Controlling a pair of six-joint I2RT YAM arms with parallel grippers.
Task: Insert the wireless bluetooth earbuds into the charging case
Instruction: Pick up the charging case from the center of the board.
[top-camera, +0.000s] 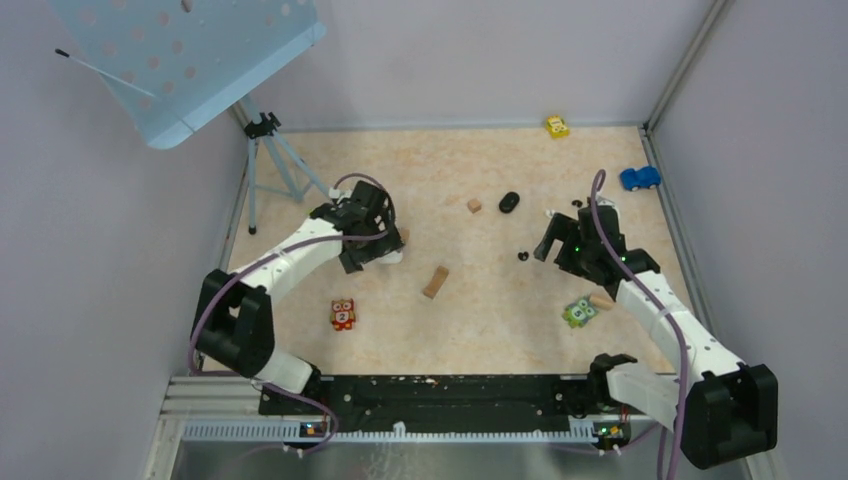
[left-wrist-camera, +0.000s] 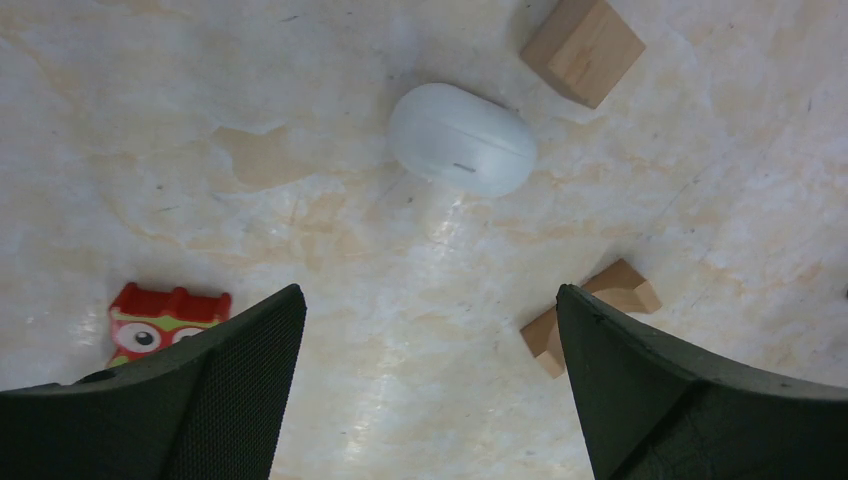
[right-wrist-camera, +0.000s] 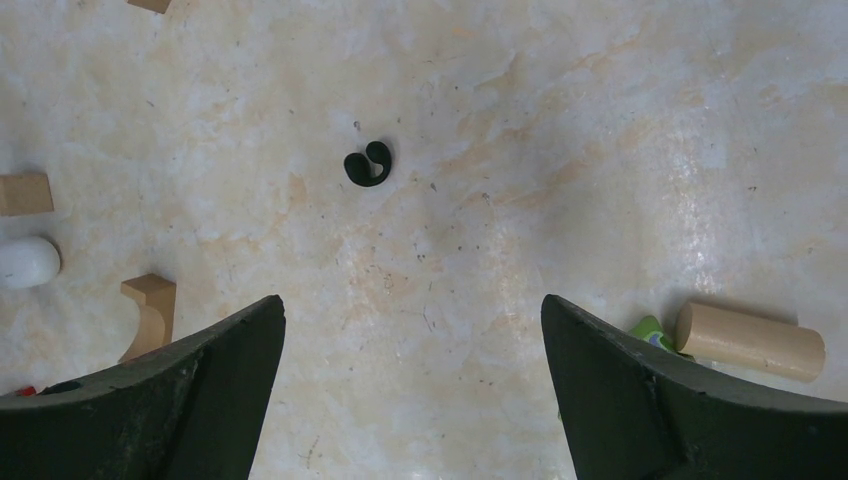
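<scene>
A black earbud (right-wrist-camera: 368, 163) lies on the table ahead of my right gripper (right-wrist-camera: 413, 305), which hangs open above bare table; from above, this earbud (top-camera: 523, 256) is just left of that gripper (top-camera: 548, 246). A white oval charging case (left-wrist-camera: 462, 140), lid shut, lies ahead of my left gripper (left-wrist-camera: 430, 300), which is open and holds nothing. In the top view the left gripper (top-camera: 378, 245) hovers over the white case (top-camera: 393, 257). A black oval case (top-camera: 509, 202) rests mid-table. Tiny dark bits (top-camera: 577, 204) and a small white piece (top-camera: 549, 213) lie behind the right gripper.
Tan wooden blocks: a cube (left-wrist-camera: 583, 50) beside the white case, an arch piece (left-wrist-camera: 590, 315), another cube (top-camera: 474, 205), a cylinder (right-wrist-camera: 750, 340). Red owl toy (top-camera: 343, 315), green owl toy (top-camera: 580, 312), yellow car (top-camera: 557, 126), blue car (top-camera: 640, 178). A tripod (top-camera: 270, 150) stands at back left.
</scene>
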